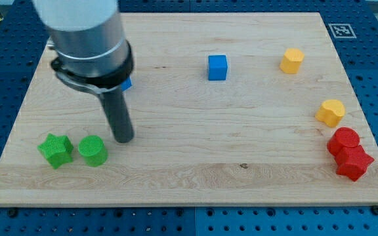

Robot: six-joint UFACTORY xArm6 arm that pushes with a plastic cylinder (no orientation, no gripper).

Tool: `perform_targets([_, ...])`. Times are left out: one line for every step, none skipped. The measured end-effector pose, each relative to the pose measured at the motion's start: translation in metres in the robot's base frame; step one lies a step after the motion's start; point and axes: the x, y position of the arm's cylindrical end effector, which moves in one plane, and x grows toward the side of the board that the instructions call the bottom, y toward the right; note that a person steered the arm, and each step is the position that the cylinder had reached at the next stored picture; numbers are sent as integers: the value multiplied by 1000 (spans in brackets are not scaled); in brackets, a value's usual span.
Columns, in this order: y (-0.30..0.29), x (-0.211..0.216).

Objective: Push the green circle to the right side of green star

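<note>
Now the green circle [92, 151], a short ribbed cylinder, sits just below-left of my tip [124, 139], close to the green star's [56, 150] right side; the tool grasps nothing.

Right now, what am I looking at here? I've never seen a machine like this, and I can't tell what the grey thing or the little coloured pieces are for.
The grey cylinder at the view's top left is the end of a robot arm. It has no hand, only a dark rod; I call its lower end my tip. It holds nothing and only pushes things along the wooden board.

There is one picture, from a camera looking down at the board at a slant.

On the board lie small blocks: a green star and a green circle side by side at the lower left, with my tip just up and right of the circle. A blue cube sits near the top, two yellow blocks at the right, two red blocks touching at the lower right. Another blue block peeks out behind the arm.
</note>
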Motion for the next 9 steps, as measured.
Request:
perform_targets([22,17])
perform_targets([19,26])
perform_targets([3,26])
perform_targets([-2,26])
perform_targets([-14,26])
perform_targets([-28,26])
perform_targets([-33,26])
perform_targets([-17,26])
perform_targets([-2,26])
